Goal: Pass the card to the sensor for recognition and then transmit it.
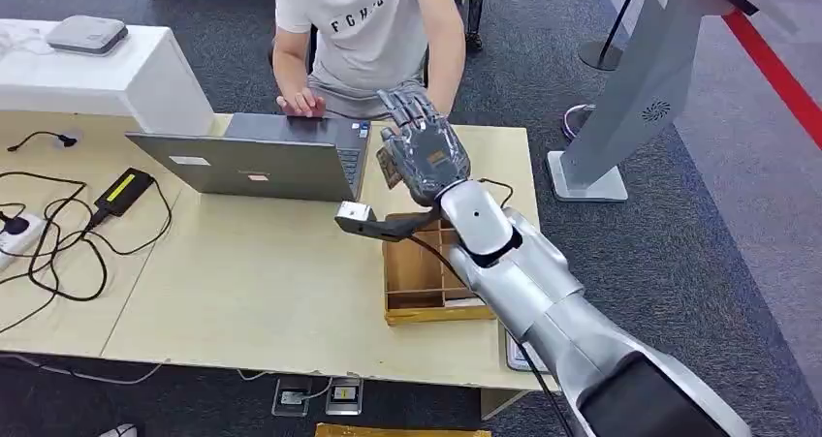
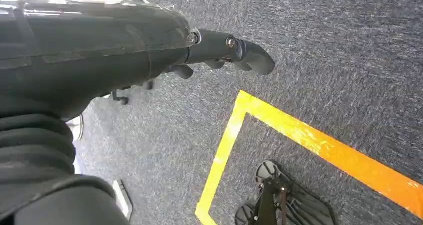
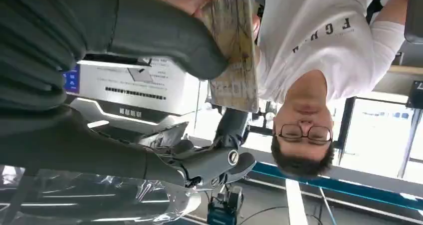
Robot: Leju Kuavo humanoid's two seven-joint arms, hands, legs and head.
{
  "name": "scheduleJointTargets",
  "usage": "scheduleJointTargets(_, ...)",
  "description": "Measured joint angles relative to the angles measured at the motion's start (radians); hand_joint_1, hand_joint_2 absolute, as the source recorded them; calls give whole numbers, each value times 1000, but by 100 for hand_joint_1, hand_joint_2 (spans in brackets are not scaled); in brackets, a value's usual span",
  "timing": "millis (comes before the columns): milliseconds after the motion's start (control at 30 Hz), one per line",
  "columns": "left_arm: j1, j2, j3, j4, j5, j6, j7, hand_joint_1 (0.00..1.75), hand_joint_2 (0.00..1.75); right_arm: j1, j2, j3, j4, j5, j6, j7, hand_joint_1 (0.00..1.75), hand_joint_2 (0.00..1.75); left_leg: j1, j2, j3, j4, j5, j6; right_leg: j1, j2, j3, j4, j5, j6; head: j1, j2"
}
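My right hand (image 1: 424, 151) is raised over the far side of the table, its back toward me, beside the laptop (image 1: 262, 156). It is open, and a human hand holds a tan printed card (image 3: 234, 45) in front of its palm; a brown corner of the card (image 1: 390, 172) shows at the palm's left. A person in a white T-shirt (image 1: 363, 25) sits right behind the table, facing the card. My left hand (image 2: 149, 45) hangs over the carpet with nothing in it.
A wooden box with compartments (image 1: 417, 282) lies under my right forearm. Cables and a power adapter (image 1: 124, 190) are at the table's left. A grey flat device (image 1: 85, 34) sits on a white box. A grey kiosk stand (image 1: 635, 98) rises on the right.
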Motion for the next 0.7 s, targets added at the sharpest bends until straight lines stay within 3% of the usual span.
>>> scheduleJointTargets(167,0,0,-1,0,0,-1,0,0,0,0,0,5,16,-2,3,-5,0,0,0,0,0,0,0,0,0,0,0,0,0,0,0,0)
scheduleJointTargets(433,0,1,-18,0,0,-16,1,0,0,-5,-11,14,41,10,-55,23,0,0,0,0,1,0,0,0,0,0,0,0,0,0,0,0)
scheduleJointTargets(500,0,1,-21,0,0,-16,1,0,0,-8,-23,11,47,-22,-74,14,0,0,0,0,1,0,0,0,0,0,0,0,0,0,0,0)
scheduleJointTargets(633,1,1,-24,0,5,-17,3,0,0,-13,-48,-47,67,-230,-52,-34,0,0,0,0,1,0,0,0,0,0,0,0,0,0,0,0)
scheduleJointTargets(700,1,1,-25,0,6,-17,4,0,0,-20,-74,-65,76,-233,-73,-37,0,0,0,0,1,0,0,0,0,0,0,0,0,0,0,0)
